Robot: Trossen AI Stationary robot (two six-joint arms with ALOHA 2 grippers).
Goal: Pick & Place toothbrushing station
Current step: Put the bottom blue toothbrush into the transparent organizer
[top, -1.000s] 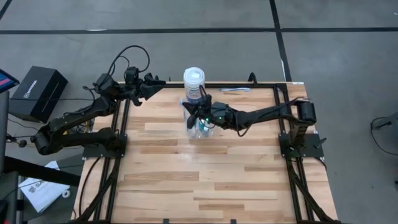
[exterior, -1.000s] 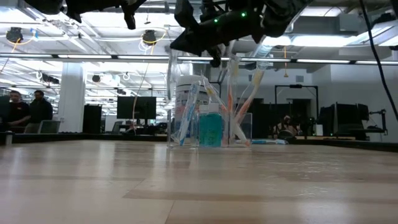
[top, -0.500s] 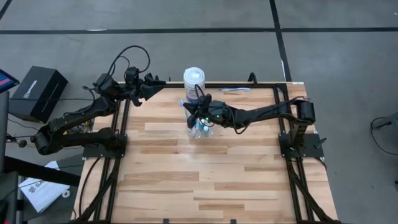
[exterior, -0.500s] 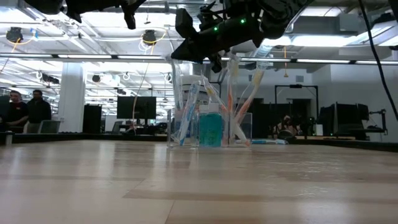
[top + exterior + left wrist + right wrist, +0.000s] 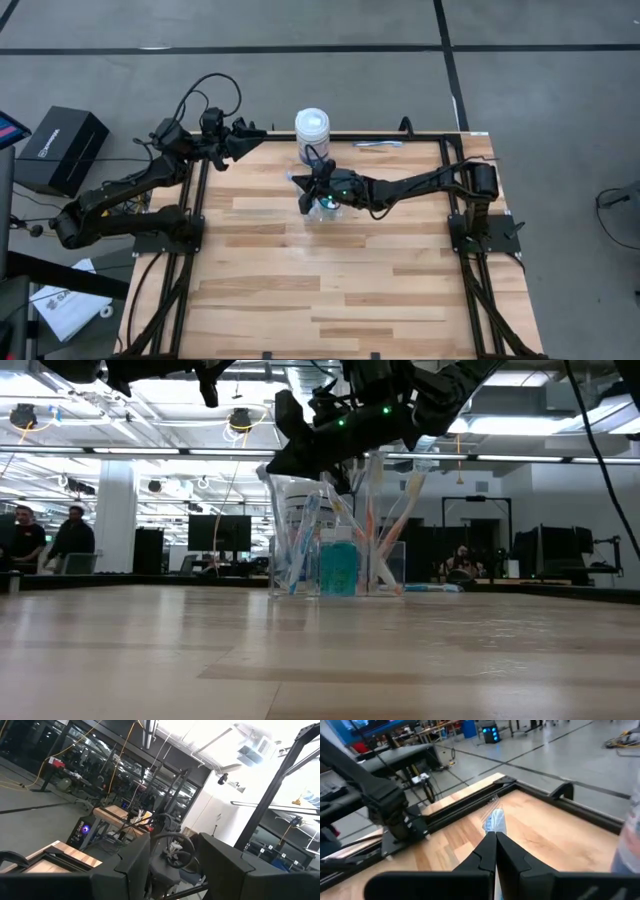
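The see-through holder (image 5: 324,207) stands on the table's far middle, with blue-and-white toothbrushes (image 5: 303,550) leaning in it and a teal piece (image 5: 339,567) inside. My right gripper (image 5: 302,186) hovers over the holder's left rim, shut on the top end of one thin blue-and-white toothbrush (image 5: 494,821). In the low view the right gripper (image 5: 278,460) is above the holder (image 5: 330,540). My left gripper (image 5: 256,134) waits open beyond the table's far-left corner. I cannot make out the tiny white cylinders. My right gripper pinches the toothbrush's top end (image 5: 495,827) between its two shut fingers. The blue-and-white tip sticks out past the fingertips (image 5: 487,842). The fingers come slanting down from the table's right. The toothbrush slants down from the hold toward the holder; its lower end is hidden.
A larger white jar with a blue label (image 5: 312,133) stands just behind the holder at the far edge. Another thin toothbrush (image 5: 378,144) lies flat near the far edge, to the jar's right. People sit in the room behind (image 5: 22,540). Bare wood stretches toward the near edge (image 5: 330,290).
My right gripper has moved a little lower, staying shut above the holder. The top of the held toothbrush has swung left, past the holder's left rim.
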